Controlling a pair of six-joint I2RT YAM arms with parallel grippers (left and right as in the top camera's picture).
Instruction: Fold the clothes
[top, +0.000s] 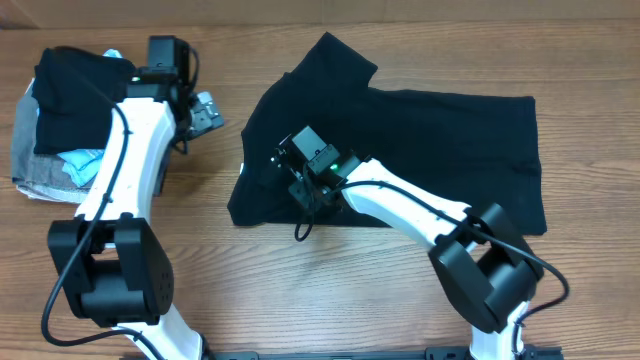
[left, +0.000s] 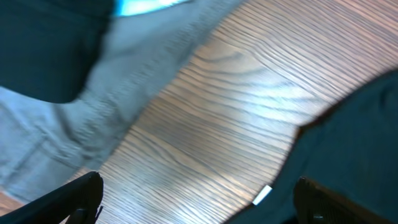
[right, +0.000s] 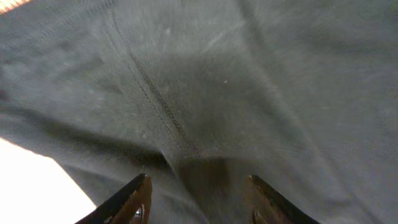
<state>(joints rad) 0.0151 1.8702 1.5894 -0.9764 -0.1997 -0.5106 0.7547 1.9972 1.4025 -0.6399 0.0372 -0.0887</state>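
The clothes (top: 430, 140), a black T-shirt, lie partly folded on the middle of the wooden table, one sleeve sticking out at the back. My right gripper (top: 298, 180) hovers low over the shirt's left part. In the right wrist view its fingers (right: 140, 193) stand apart, and a raised seam ridge of the black fabric (right: 249, 74) runs toward the gap. My left gripper (top: 207, 112) is wide open over bare wood, left of the shirt. In the left wrist view the shirt's edge (left: 354, 137) and its small white label (left: 262, 195) lie by the right finger.
A pile of other garments sits at the far left. It has a dark one (top: 70, 100) on top, a grey one (top: 35, 160) beneath and a light-blue one (top: 80, 160). The grey garment (left: 124, 74) fills the upper left of the left wrist view.
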